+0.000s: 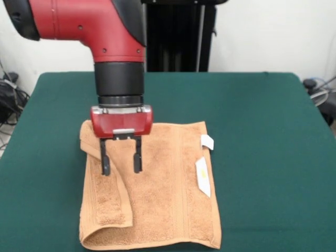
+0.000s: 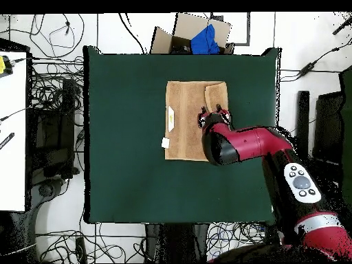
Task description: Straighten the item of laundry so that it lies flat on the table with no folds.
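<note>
Front view shows the gripper (image 1: pixel 122 164) with fingers (image 1: pixel 105 163) spread, empty, over the towel (image 1: pixel 157 199) on the green worktop (image 1: pixel 262 131). One towel strip is folded over under the gripper; the fold shows beside the fingers overhead.

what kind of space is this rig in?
Likely a robotics lab: loose cables sprawl over the floor around the green table, a cardboard box sits behind it, and an arm works a towel.
</note>
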`<state>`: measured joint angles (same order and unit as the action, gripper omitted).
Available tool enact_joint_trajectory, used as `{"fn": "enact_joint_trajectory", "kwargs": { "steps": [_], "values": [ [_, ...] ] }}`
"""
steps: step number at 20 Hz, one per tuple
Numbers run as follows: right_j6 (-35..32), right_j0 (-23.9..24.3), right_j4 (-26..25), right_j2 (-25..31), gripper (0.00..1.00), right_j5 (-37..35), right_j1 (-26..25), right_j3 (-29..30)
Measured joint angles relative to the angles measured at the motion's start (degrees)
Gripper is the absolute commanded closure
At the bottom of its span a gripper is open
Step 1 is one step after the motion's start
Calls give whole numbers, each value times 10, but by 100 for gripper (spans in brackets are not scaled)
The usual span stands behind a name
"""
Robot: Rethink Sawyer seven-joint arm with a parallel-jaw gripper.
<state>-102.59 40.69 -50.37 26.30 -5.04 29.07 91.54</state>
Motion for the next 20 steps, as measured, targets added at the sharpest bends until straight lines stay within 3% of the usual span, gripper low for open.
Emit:
{"fn": "enact_joint_trajectory", "kwargs": {
  "steps": [12,20],
  "values": [
    [0,-73,25,-93,0,132,-37,-11],
    [0,-68,31,-100,0,150,-38,-15]
  ]
}}
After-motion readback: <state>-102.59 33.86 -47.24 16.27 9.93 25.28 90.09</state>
